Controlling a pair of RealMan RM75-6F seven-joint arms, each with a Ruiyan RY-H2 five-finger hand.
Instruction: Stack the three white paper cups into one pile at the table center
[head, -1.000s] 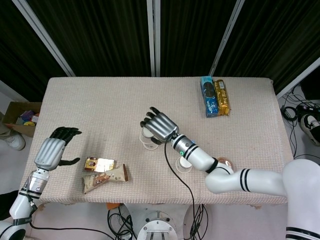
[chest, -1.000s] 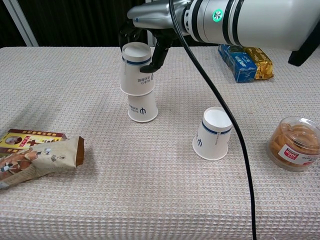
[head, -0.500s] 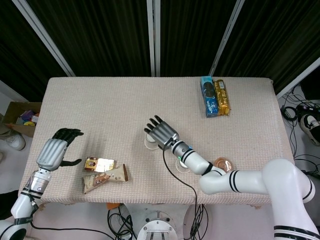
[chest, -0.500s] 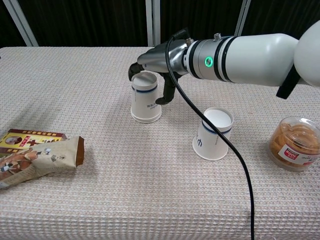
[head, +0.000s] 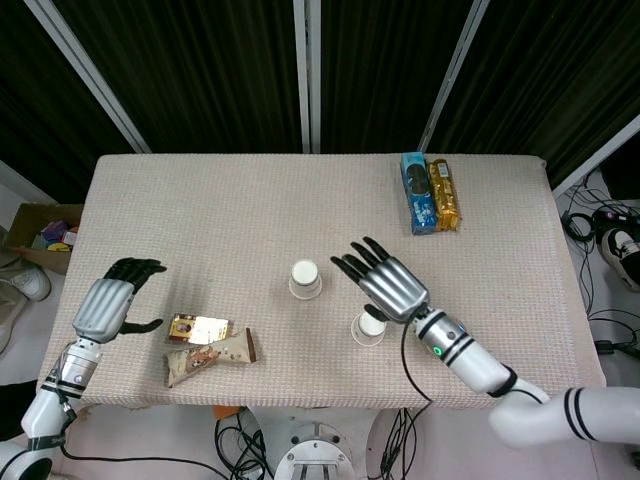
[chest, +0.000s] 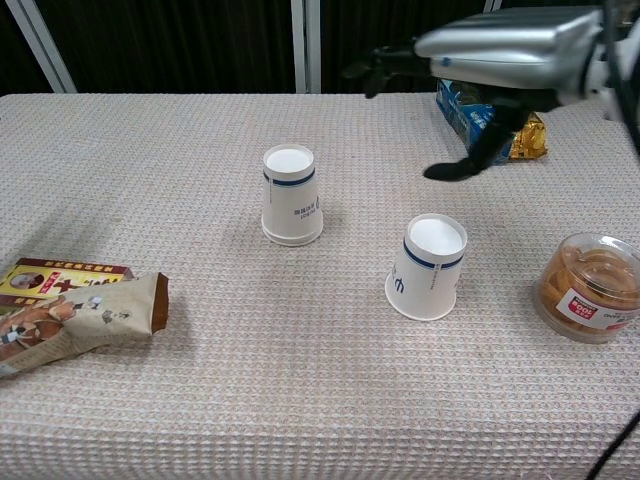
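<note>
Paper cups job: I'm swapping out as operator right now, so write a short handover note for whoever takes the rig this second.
Right hand: open, fingers spread, above the table between the two cup spots, holding nothing.
Left hand: open, empty, at the table's left edge near the snack packs.
Cups: the stacked cups stand upside down near the table center; the lone paper cup stands upside down to their right, apart from them.
Done: one cup seated over another.
Left: grip the lone cup and set it over the pile.
</note>
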